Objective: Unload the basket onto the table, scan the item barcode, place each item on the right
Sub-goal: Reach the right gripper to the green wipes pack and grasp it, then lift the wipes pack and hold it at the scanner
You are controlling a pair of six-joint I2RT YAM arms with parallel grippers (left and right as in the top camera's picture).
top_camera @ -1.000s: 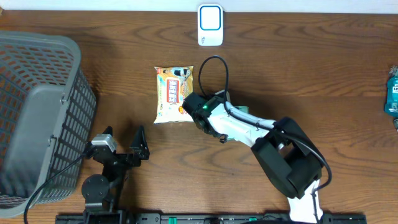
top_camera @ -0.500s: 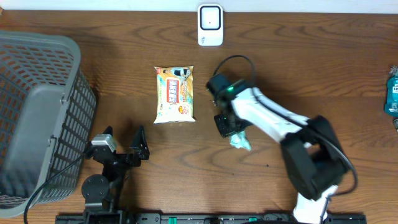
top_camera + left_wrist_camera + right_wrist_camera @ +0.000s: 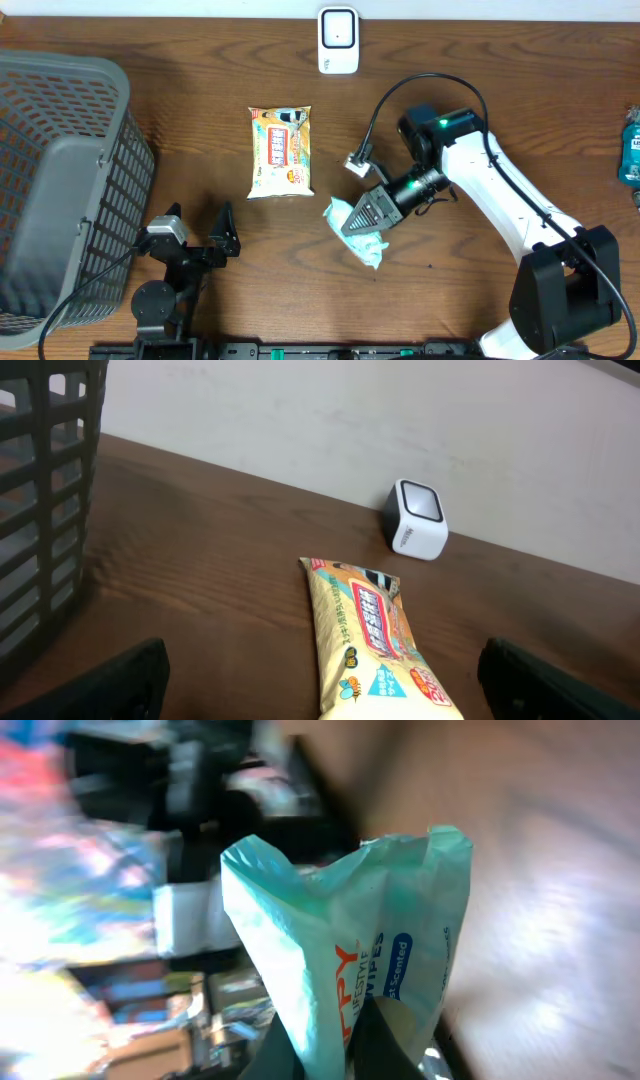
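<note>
Wooden table [image 3: 150, 60] surface: the right fingers [image 3: 366, 214] are clenched on a teal wipes pack [image 3: 364, 246] near centre, well apart from the barcode scanner [image 3: 338, 40]. The left fingers [image 3: 223, 236] stand released, idle. Judged step: transport. The next move requires presenting the barcode to the scanner face.

The table [image 3: 520, 110] is brown wood with a clear grain and a smooth, low-sheen finish, and the basket [image 3: 60, 180] is matt grey moulded plastic in an open lattice. The scanner [image 3: 338, 40] is smooth white plastic with a slight gloss, and the right arm's casing [image 3: 500, 190] looks like the same smooth white plastic, with a black rubbery cable [image 3: 400, 95]. The snack packet [image 3: 281, 150] is glossy printed film lying fairly taut, while the wipes pack [image 3: 367, 250] is thin pale-green plastic film, soft, creased and crumpled, with printed lettering.
</note>
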